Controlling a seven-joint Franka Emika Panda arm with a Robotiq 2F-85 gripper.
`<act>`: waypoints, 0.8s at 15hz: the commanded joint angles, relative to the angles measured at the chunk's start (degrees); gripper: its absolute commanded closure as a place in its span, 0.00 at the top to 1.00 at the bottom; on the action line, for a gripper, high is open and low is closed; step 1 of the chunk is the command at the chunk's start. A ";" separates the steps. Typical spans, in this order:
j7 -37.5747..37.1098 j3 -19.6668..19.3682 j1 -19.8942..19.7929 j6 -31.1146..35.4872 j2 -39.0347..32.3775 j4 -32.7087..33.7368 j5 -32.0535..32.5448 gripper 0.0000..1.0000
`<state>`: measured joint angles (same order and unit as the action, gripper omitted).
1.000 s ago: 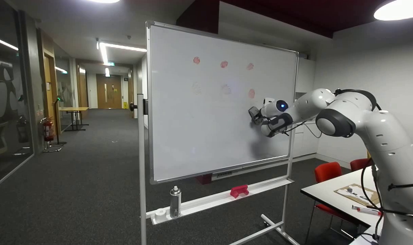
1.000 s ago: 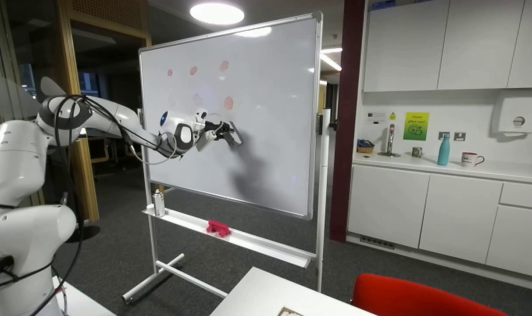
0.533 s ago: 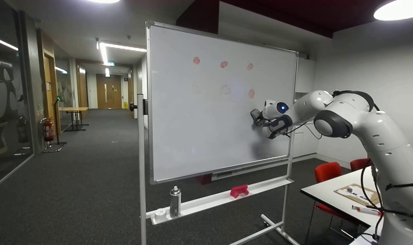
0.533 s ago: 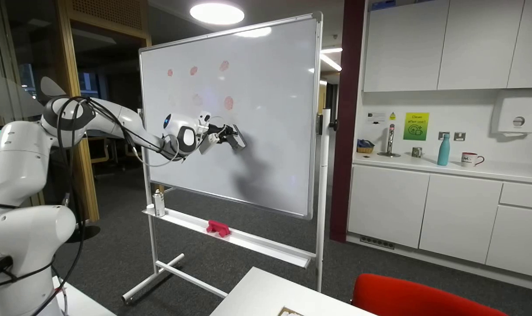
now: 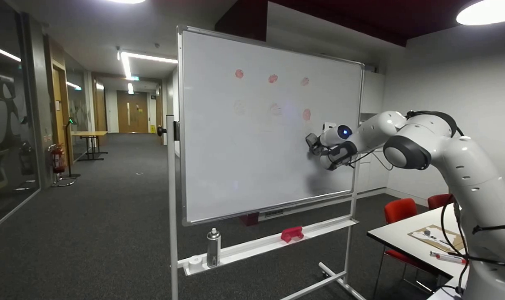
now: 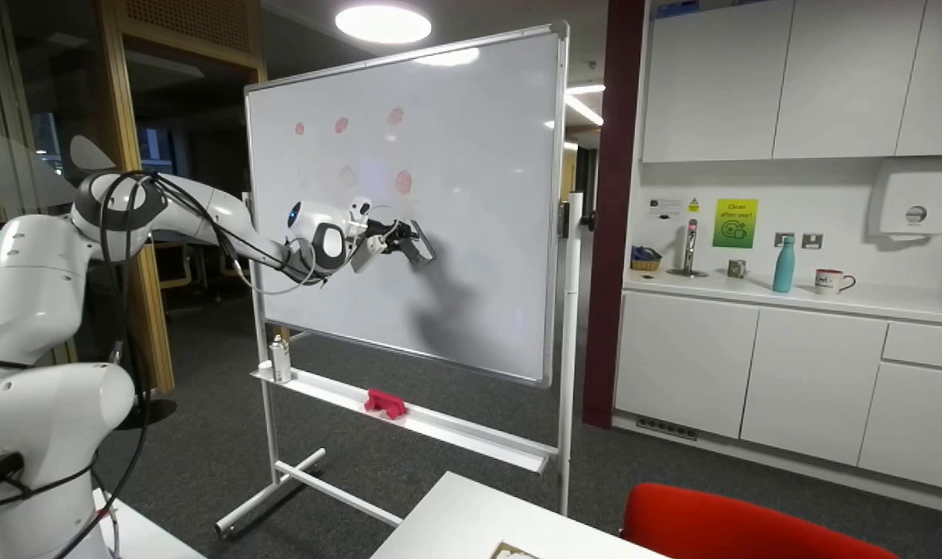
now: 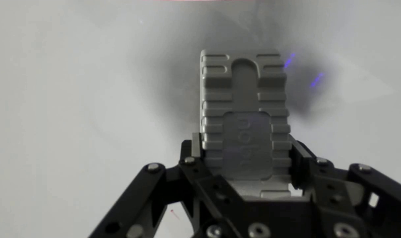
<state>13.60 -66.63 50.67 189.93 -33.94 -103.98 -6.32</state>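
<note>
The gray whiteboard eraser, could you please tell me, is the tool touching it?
Touching: the wrist view shows the tool clamped on the gray whiteboard eraser, fingers against both sides.

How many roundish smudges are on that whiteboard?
6: top-left smudge, top-middle smudge, top-right smudge; faint lower-left smudge, faint lower-middle smudge, lower-right smudge. The eraser or arm may hide others.
</note>
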 commanded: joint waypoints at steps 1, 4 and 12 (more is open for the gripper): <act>-0.87 -2.53 2.64 -0.10 -3.25 2.28 -1.12 0.35; -0.63 -4.68 5.42 0.16 -3.77 1.80 -1.00 0.35; -3.15 -7.24 9.98 0.08 -3.52 1.75 1.92 0.35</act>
<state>13.45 -72.75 60.81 189.92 -35.90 -104.23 -6.17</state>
